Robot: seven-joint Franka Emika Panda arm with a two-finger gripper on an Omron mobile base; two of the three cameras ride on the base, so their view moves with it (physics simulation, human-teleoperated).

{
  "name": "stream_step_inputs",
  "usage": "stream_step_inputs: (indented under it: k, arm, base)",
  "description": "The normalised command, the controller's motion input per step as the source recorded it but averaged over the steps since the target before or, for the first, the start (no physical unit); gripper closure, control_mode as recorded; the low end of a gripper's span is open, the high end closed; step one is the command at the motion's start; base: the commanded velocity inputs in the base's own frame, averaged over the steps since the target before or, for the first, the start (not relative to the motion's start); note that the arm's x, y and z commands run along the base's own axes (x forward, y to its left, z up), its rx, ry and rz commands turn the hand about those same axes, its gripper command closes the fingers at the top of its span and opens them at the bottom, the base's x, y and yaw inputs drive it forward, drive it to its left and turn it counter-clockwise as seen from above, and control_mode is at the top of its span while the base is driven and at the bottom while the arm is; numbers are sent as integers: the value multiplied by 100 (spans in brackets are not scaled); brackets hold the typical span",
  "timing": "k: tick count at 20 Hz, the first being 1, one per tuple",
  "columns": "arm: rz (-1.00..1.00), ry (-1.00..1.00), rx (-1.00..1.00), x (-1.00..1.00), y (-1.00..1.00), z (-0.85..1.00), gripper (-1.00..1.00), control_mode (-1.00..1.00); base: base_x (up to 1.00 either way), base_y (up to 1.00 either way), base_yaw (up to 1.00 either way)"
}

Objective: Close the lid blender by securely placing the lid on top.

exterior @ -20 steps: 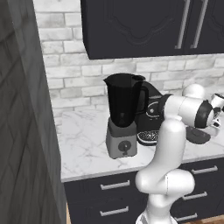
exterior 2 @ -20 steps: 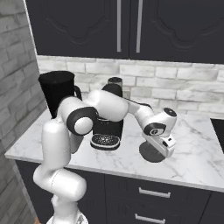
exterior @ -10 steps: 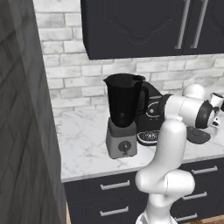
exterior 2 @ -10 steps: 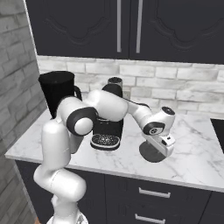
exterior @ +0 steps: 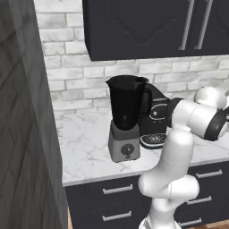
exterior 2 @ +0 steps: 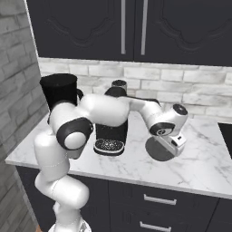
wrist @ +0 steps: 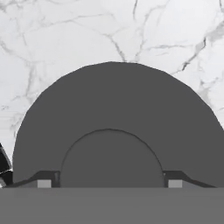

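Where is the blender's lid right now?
The lid is held in the gripper above the marble counter in the right base view, right of the coffee machine, directly under the tool; the hand view shows it close up.

A kitchen: marble counter (exterior: 85, 143), brick backsplash (exterior: 67, 76), dark cabinets (exterior 2: 90, 27), coffee machine (exterior 2: 111, 131).

Blender (exterior: 126, 117) stands left of coffee machine (exterior: 156, 120); lid (exterior 2: 158, 149) is held in gripper at right above counter (exterior 2: 204, 167).
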Motion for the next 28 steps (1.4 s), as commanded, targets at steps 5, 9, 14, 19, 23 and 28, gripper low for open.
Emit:
stream_step_inputs:
  k: [5, 9, 14, 19, 23, 28]
  arm:
    - [8, -16, -3, -40, 11, 100, 100, -100]
    - [11, -11, -8, -37, 22, 100, 100, -100]
    - [15, -10, -11, -24, 28, 99, 100, -100]
    - [21, -17, -8, -13, 47, 86, 100, -100]
    - [26, -19, -3, -3, 63, 76, 100, -100]
    - [25, -8, 0, -8, 83, 68, 100, -100]
  base:
    - [0, 0, 0]
    - [0, 0, 0]
    - [0, 0, 0]
    - [0, 0, 0]
    - [0, 0, 0]
    - [0, 0, 0]
